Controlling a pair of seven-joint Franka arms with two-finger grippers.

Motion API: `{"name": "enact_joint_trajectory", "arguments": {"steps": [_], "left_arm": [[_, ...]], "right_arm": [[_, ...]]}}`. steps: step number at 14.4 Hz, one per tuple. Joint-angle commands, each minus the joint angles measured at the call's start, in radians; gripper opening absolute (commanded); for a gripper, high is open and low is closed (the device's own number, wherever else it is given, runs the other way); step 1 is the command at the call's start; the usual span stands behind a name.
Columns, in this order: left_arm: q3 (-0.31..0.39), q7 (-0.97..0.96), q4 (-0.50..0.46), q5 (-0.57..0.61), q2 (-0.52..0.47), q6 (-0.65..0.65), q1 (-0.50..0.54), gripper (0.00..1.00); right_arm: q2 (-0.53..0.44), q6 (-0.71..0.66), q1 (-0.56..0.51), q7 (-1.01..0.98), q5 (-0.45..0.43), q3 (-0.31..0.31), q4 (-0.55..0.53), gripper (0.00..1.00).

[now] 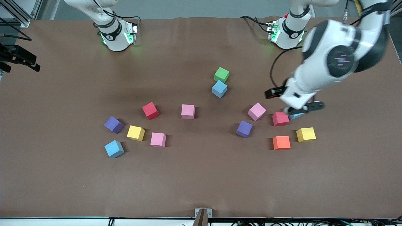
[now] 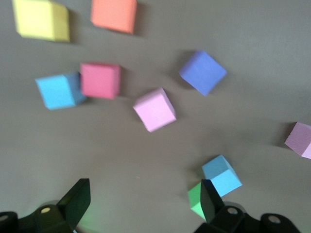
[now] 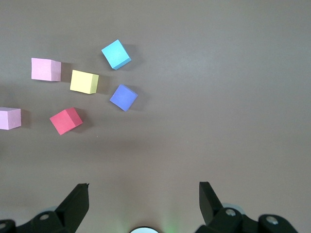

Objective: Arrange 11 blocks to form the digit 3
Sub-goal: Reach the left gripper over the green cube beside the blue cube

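While both empty grippers gape wide, the left gripper (image 1: 298,110) hovers over crowded blocks (image 1: 280,119).

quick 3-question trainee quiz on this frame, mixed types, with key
1. True or false: the left gripper holds a block.
2. Which block sits right beside the green block? A purple, B blue, C yellow.
3. Fill in: at the left arm's end, the block nearest the front camera is ___.
Key:
1. False: it hangs open over the blocks at the left arm's end; the right gripper is open too, above the table.
2. B, the blue block.
3. The orange block.
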Motion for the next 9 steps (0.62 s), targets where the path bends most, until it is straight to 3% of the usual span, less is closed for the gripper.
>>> {"name": "enact_joint_trajectory", "arguments": {"steps": [1,6,9], "left_arm": [[-0.083,-0.159,-0.164,0.029,-0.06,0.14,-0.037,1.0],[-0.298,-0.242,-0.379,0.067,-0.066,0.41,-0.04,1.0],[-0.317,-0.308,-0.451,0.117,-0.032,0.524,-0.102,1.0]], "right_arm": [[-0.035,0.001,-0.014,-0.009,0.019,0.004,-0.04,1.0],[-0.035,0.001,-0.014,-0.006,0.027,0.004,-0.04,1.0],[-0.035,-0.001,-0.014,-0.007,0.047,0.003,-0.04,1.0]]}}
